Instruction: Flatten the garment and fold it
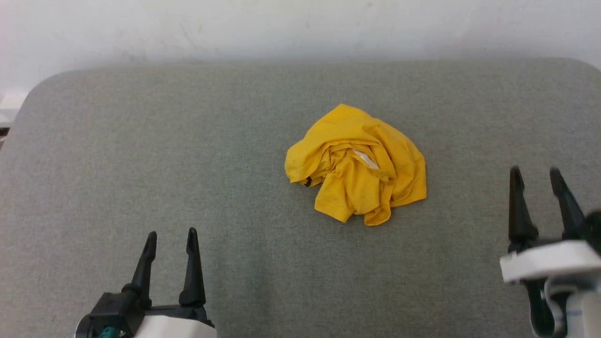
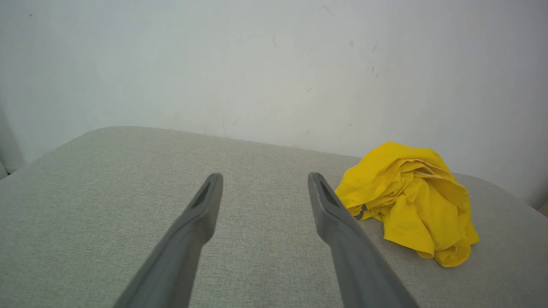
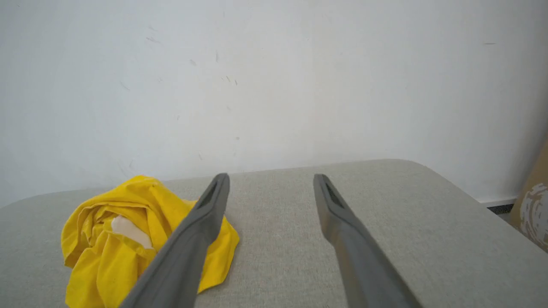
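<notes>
Left pincer (image 1: 171,232) and right pincer (image 1: 535,170) gape empty, crumpled garment (image 1: 357,164) lying apart between them.

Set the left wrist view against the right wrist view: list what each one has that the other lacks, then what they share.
Left wrist view: the left gripper, jaws open, with the garment lying to their right and a small dark mark at its near edge. Right wrist view: the right gripper, jaws open, one finger overlapping the garment at the left, a white patch among its folds, and a brown object at the right edge. Shared: the crumpled yellow garment on the grey padded surface before a white wall.
</notes>
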{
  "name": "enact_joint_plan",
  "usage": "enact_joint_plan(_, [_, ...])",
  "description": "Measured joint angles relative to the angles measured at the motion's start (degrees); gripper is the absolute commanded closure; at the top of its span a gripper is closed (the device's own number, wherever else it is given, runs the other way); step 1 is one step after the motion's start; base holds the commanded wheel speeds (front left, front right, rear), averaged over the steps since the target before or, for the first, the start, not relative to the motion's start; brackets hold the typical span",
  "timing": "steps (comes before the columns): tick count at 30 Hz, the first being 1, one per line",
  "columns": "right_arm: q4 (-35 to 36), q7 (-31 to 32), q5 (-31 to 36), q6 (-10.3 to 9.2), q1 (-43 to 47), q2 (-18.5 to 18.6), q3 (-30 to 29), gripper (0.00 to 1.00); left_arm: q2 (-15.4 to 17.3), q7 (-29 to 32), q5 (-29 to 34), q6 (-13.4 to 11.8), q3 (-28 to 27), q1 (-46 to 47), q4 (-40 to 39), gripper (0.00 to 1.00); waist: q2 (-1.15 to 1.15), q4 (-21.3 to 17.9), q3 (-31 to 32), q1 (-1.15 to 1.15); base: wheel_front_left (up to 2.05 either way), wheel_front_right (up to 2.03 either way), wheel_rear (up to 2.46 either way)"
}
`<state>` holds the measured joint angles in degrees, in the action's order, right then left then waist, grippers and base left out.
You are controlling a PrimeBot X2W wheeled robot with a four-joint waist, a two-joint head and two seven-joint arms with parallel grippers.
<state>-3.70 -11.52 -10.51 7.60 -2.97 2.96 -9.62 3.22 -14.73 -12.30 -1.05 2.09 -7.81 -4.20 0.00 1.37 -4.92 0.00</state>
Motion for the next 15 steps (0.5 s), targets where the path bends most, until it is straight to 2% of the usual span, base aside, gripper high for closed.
enact_joint_plan(9, [0.59,14.63,3.18,0.00,-12.64,0.40,3.28,0.00,-0.07,0.00,-1.05,0.07,1.00,2.83,-0.01,0.00,0.00,1.65,-3.44,0.00,0.00,0.00,0.00])
enact_joint_plan(15, [-3.35,24.68,0.92,0.00,-17.83,4.86,8.11,0.00,-0.11,0.00,-2.91,0.04,1.89,4.77,0.37,0.00,0.00,3.12,-5.66,0.00,0.00,0.00,0.00])
